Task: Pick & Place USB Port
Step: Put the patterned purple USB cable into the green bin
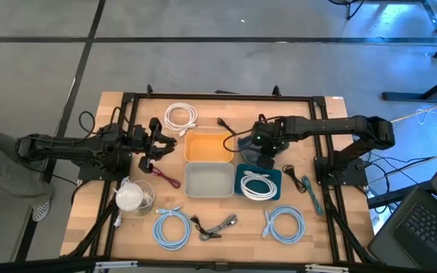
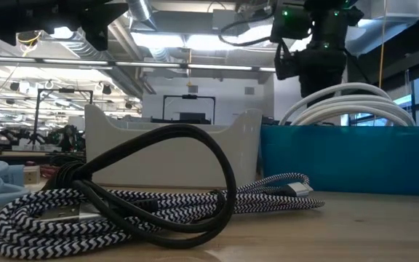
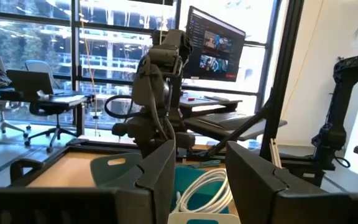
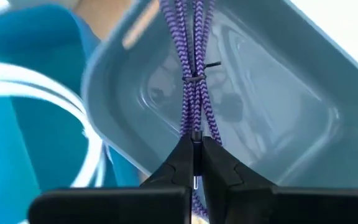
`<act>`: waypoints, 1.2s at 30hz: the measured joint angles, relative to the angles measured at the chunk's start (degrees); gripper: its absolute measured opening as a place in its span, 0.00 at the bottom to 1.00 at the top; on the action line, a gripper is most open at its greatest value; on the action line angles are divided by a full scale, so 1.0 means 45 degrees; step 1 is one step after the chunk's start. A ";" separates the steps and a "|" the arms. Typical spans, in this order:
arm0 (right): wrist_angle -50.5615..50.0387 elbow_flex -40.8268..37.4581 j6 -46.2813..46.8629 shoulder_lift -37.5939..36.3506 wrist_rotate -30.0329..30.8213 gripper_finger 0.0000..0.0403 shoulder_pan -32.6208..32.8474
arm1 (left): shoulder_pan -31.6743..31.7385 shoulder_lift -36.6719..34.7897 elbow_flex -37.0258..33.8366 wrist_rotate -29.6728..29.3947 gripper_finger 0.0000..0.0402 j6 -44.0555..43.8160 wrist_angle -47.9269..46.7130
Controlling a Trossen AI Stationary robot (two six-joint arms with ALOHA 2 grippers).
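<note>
I want to lower the right gripper [image 4: 194, 163] straight into the grey-blue bin [image 4: 303, 99] below it before letting go, so the purple braided cable [image 4: 192, 68] coils inside, not over the rim. The fingers are pinched tight on the bundled cable, which hangs directly over that bin.

Laptop [image 1: 431, 227] beside table; monitor [image 3: 216, 45] and office chair [image 3: 48, 102] beyond.

Overhead sees all; low view skims table [image 1: 332, 227]
</note>
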 joint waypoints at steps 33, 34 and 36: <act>-0.1853 0.0214 -0.3695 0.2827 0.1336 0.04 -0.1535 | -0.0003 0.0000 0.0000 0.0049 0.33 -0.0073 -0.0036; -0.1788 0.0214 -0.3652 0.2827 0.1336 0.07 -0.1535 | 0.0001 0.0000 0.0000 0.0060 0.33 0.0043 -0.0036; -0.1731 0.0231 -0.3332 0.2827 0.1336 0.14 -0.1535 | 0.0001 0.0000 0.0000 0.0151 0.33 0.0215 -0.0058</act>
